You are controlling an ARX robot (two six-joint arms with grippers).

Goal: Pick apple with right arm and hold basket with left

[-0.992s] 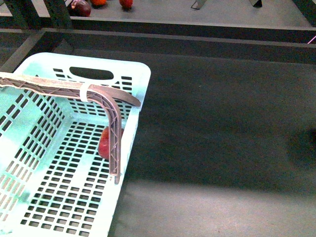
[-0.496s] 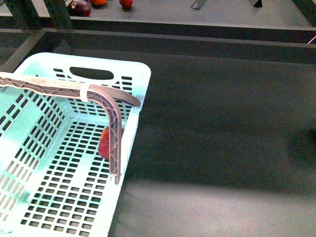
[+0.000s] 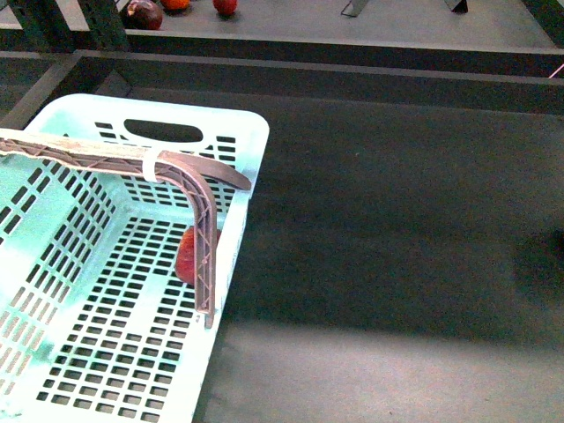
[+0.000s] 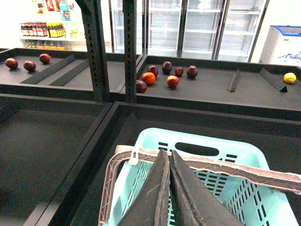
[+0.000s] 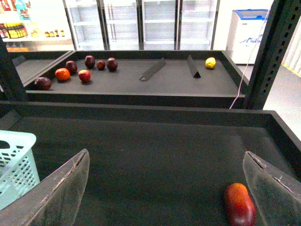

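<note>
Dark shelf bins, glass-door coolers at 12 o'clock. Left gripper fingers together above basket; right gripper spread wide. Apple in basket.

The glossy red apple lies inside the pale turquoise perforated plastic basket, against its right wall, half-hidden behind the handle.

front: dim, dark shelf surface, paler lit band at 6 o'clock, teal basket sharp | left wrist: bright glare off glass fridge doors at 12 o'clock, near left gripper soft | right wrist: washed-out backlight at 12 o'clock, finger edges blurred at 7 o'clock
</note>
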